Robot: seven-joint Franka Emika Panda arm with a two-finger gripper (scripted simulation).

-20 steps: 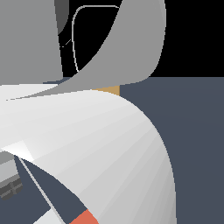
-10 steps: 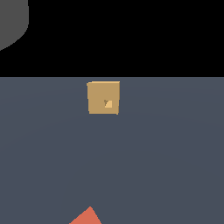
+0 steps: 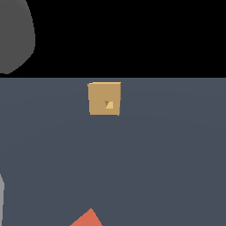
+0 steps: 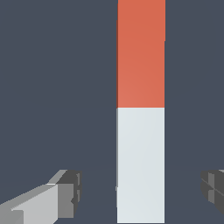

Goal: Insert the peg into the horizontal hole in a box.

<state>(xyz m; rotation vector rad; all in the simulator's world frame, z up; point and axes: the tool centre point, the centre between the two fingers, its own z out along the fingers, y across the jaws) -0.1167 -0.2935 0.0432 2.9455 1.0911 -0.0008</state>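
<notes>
Fingers [image 4: 48, 203] were blocky light grey bars with dark grey pads [image 4: 72, 192]; rounded dark grey link [image 3: 13, 35] overhead.

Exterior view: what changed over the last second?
The arm swung out of frame: it filled the view, now only slivers show at the edges. The box and the peg tip stayed put. In the wrist view the gripper straddles the peg, fingers apart, not touching.
</notes>
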